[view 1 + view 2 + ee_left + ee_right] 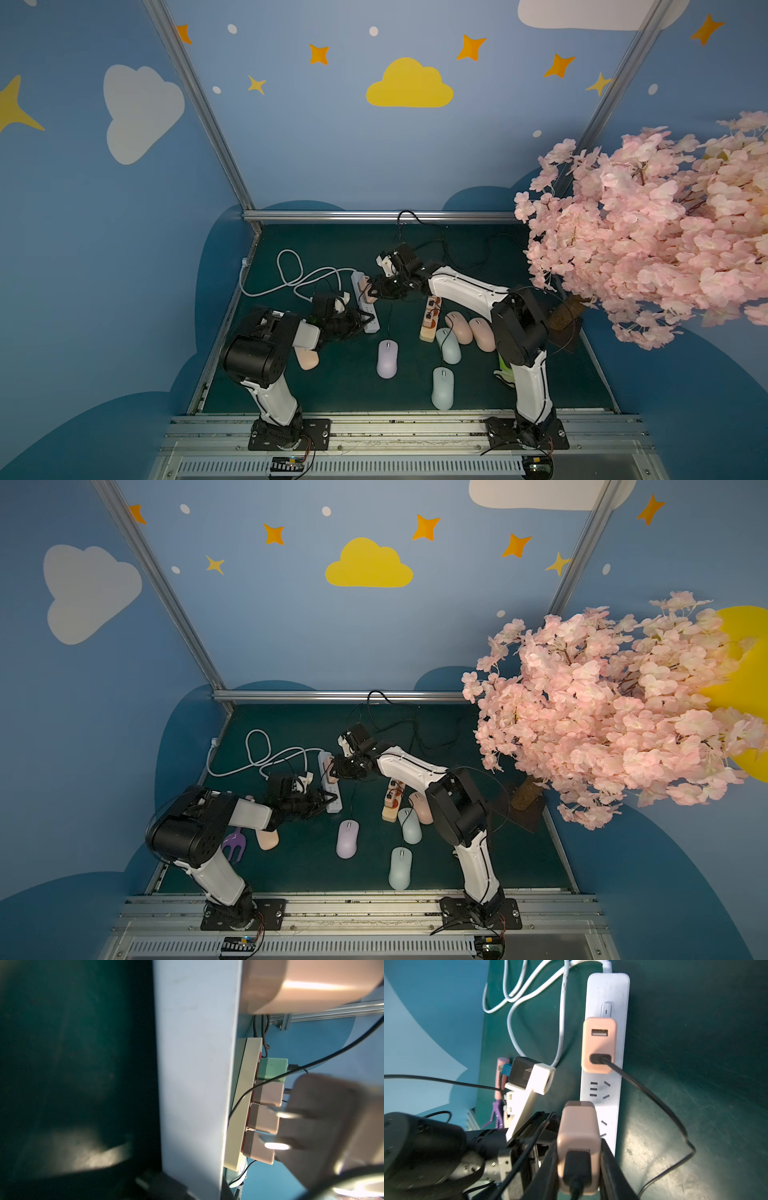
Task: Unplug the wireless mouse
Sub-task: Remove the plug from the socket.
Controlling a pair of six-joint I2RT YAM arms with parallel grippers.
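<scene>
Right tool [579, 1147]: clamping pink adapter [578, 1124] over power strip [607, 991].
Left tool [362, 320]: at strip's end nearest tabletop [540, 386] front; grip unclear.

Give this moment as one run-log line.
left gripper: clamping white power strip | right gripper: gripping pink adapter | pink adapter: out of strip, prongs bare | second pink adapter: plugged in

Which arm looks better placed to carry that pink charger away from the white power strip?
Right. The right end effector grips the pink charger, prongs clear of the white power strip; the left end effector is clamping that strip.
</scene>
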